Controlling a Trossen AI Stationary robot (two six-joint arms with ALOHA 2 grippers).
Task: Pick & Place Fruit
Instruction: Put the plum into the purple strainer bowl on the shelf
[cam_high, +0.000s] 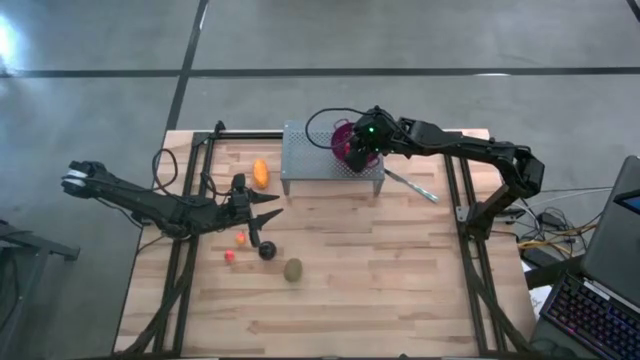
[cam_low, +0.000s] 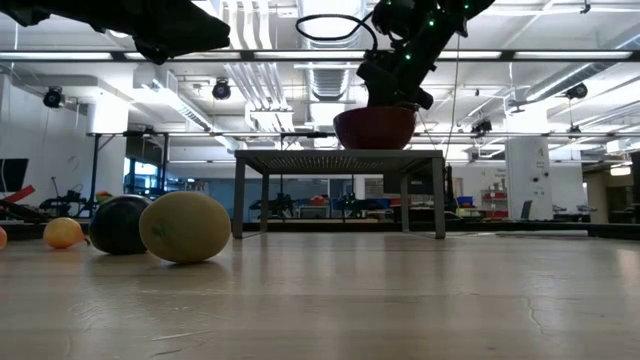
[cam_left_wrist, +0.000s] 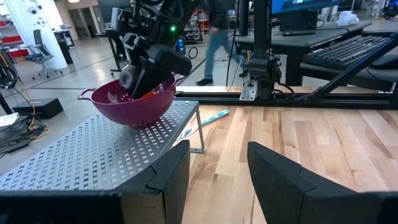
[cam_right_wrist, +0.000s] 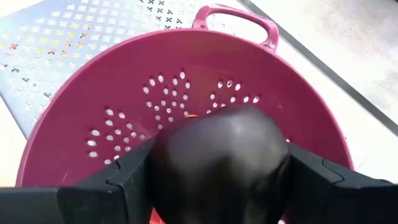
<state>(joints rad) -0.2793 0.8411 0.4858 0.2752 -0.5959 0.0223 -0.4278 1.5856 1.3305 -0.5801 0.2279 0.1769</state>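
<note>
My right gripper is shut on a near-black round fruit over the mouth of the purple perforated bowl, which stands on a perforated metal stand. A bit of orange-red shows in the bowl behind the fruit. My left gripper hangs open and level above the table, with nothing between its fingers. On the table lie an elongated orange fruit, a small orange ball, a red ball, a black round and a brown-green oval. My right gripper pinches the black round fruit by its two opposite sides between its two fingers. The fingers slant down from above into the bowl's mouth. The fruit fills the gap between them; whether it touches the bowl's floor, I cannot tell.
A thin silver utensil lies on the table right of the stand. Black frame rails run along the table's left and right sides. The near third of the wooden table is bare wood. A person walks in the room beyond.
</note>
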